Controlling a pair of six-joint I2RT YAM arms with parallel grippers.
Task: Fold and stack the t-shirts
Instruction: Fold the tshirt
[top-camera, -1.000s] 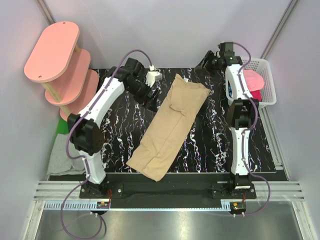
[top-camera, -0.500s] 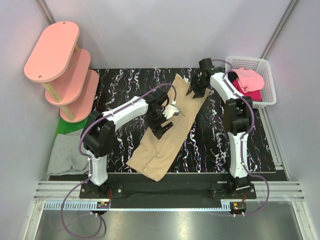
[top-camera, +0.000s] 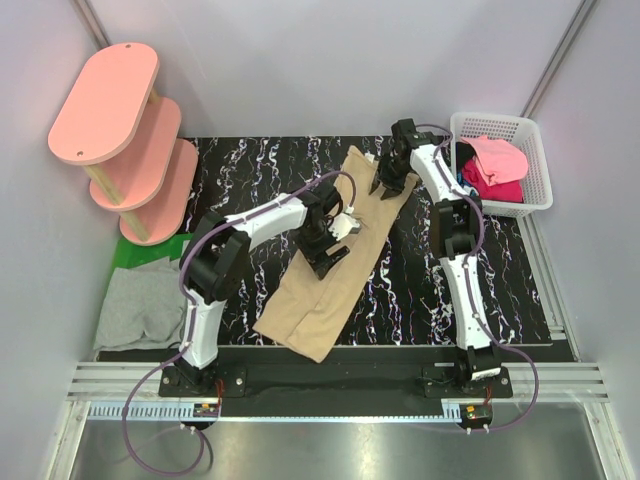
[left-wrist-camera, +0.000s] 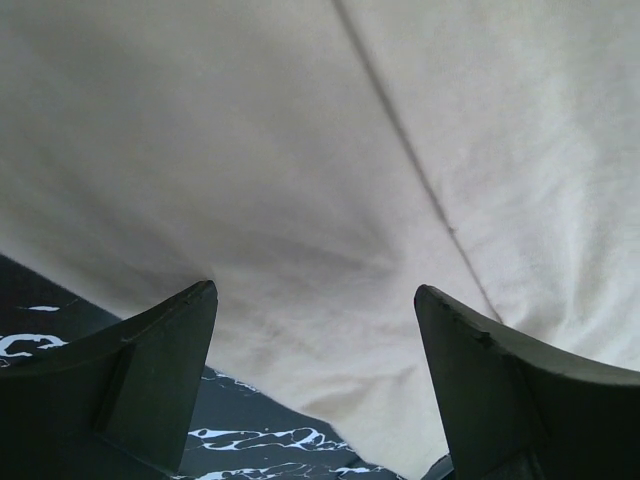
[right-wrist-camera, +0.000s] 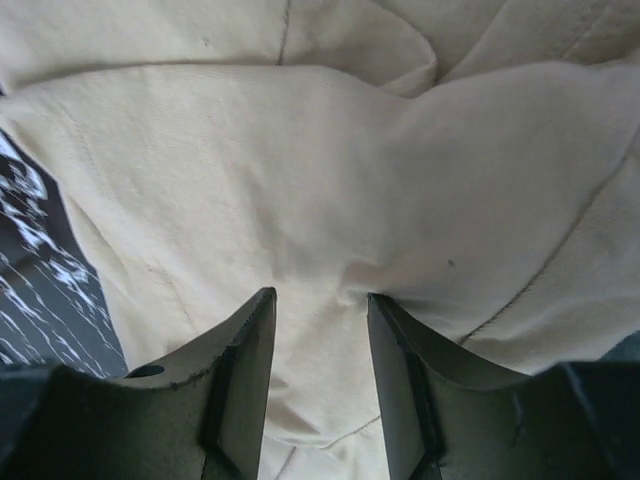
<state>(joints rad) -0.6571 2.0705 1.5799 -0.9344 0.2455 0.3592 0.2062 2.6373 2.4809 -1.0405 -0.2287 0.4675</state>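
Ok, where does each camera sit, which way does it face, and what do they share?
Top: fixed above and behind, looking down on the table; both arms show whole.
Left wrist: on the left arm, facing down at the tan shirt; left gripper fingers wide apart.
Right wrist: facing down onto the shirt; right gripper fingers narrowly apart at a pucker.
Shared: all three see the shirt.

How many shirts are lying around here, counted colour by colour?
tan shirt: 1
grey shirt: 1
green shirt: 1
pink shirt: 1
magenta shirt: 1
black shirt: 1
Total: at least 6 shirts in view
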